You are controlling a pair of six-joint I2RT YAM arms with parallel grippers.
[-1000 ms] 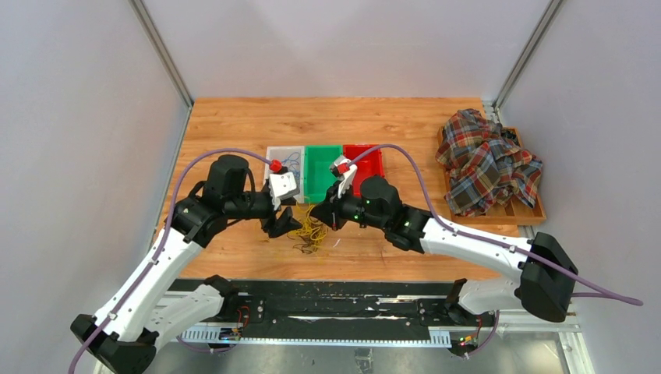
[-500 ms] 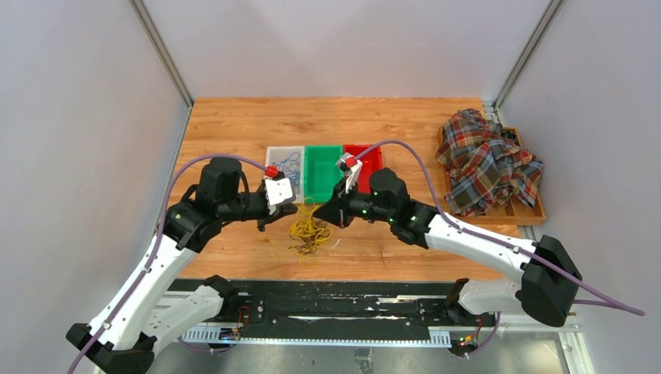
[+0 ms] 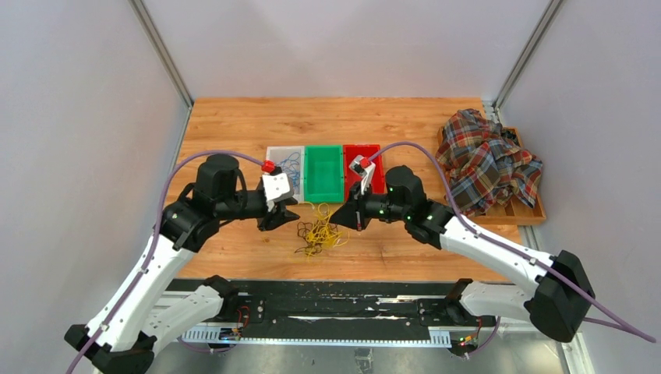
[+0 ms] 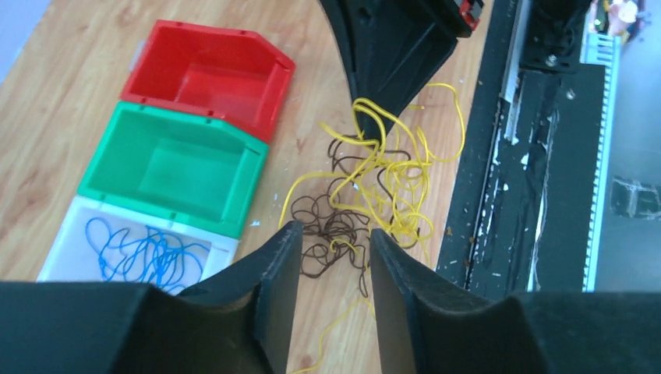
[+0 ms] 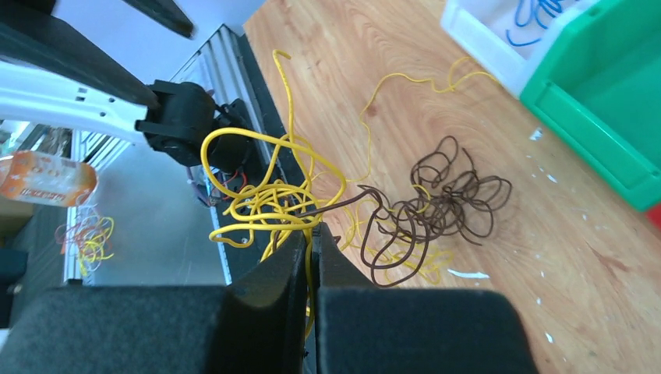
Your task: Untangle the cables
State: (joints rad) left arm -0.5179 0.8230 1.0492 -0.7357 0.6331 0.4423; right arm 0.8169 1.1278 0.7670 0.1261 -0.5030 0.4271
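A tangle of yellow cables (image 3: 321,231) and dark brown cables (image 3: 305,231) lies on the wooden table in front of the bins. In the left wrist view the yellow loops (image 4: 394,167) lie beyond the brown loops (image 4: 331,226). My right gripper (image 3: 344,217) is shut on a yellow cable (image 5: 265,195) and holds it lifted; a brown cable (image 5: 444,202) hangs from that bunch. My left gripper (image 3: 275,220) is open and empty, its jaws (image 4: 334,234) just left of the brown loops. Blue cables (image 3: 291,162) lie in the white bin (image 4: 78,214).
White bin (image 3: 271,152), green bin (image 3: 323,173) and red bin (image 3: 376,160) stand in a row behind the tangle; green and red hold nothing. A plaid cloth (image 3: 487,160) lies on a wooden tray at the right. A black rail (image 3: 327,300) runs along the near edge.
My right gripper has moved to the right with the yellow cable, pulling the tangle that way. My left gripper has risen slightly, staying beside the tangle.
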